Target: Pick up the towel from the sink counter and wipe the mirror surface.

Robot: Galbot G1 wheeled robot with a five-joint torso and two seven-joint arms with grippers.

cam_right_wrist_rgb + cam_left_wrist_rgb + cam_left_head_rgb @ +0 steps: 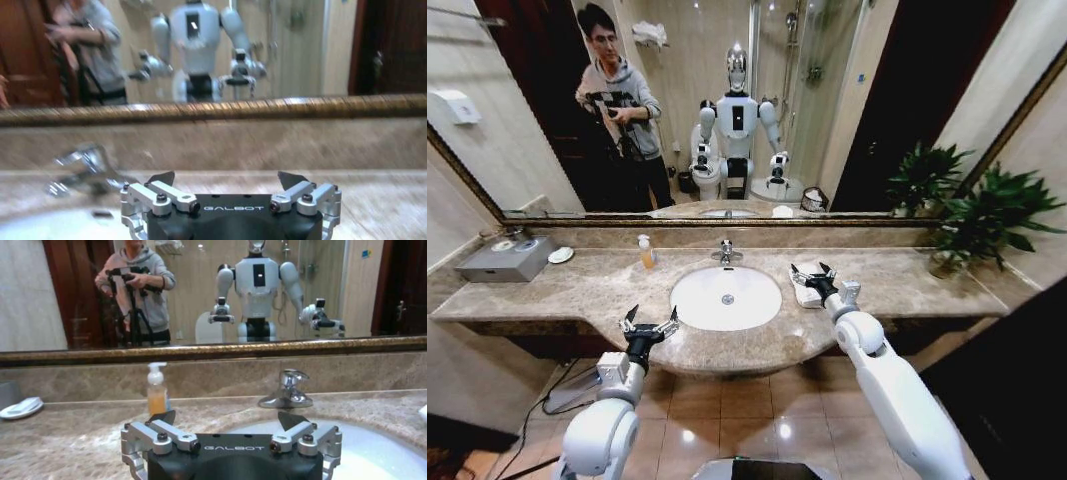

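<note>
Head view first: the long beige-brown marble sink counter (587,285) runs across the frame, its curved front edge bulging around the oval white basin (726,297). The right gripper (812,272) is out over the counter just right of the basin, fingers spread wide with nothing between them, poised directly above the small white fluffy towel (805,294) — the cloth lies flat on the marble beside the basin rim, part of it hidden under the gripper. The fingertips do not touch the cloth.

The left gripper (649,325) sits at the counter's front edge, left of the basin, jaws wide open and empty too.

From the left wrist view, the open fingers (167,418) frame the chrome faucet (287,390) and a clear pump bottle of orange soap (157,389) standing on the marble by the backsplash, with a small white round dish (21,407) off at the side. The right wrist view shows its own dark fingertips (161,177) parted over bare marble, the faucet blurred to one side.

Behind it all, the wide wall mirror with its thin dark bronze frame (727,219) — reflecting the white robot. A green potted plant (987,225) stands at the counter's right end, a grey box (502,260) at the left.
</note>
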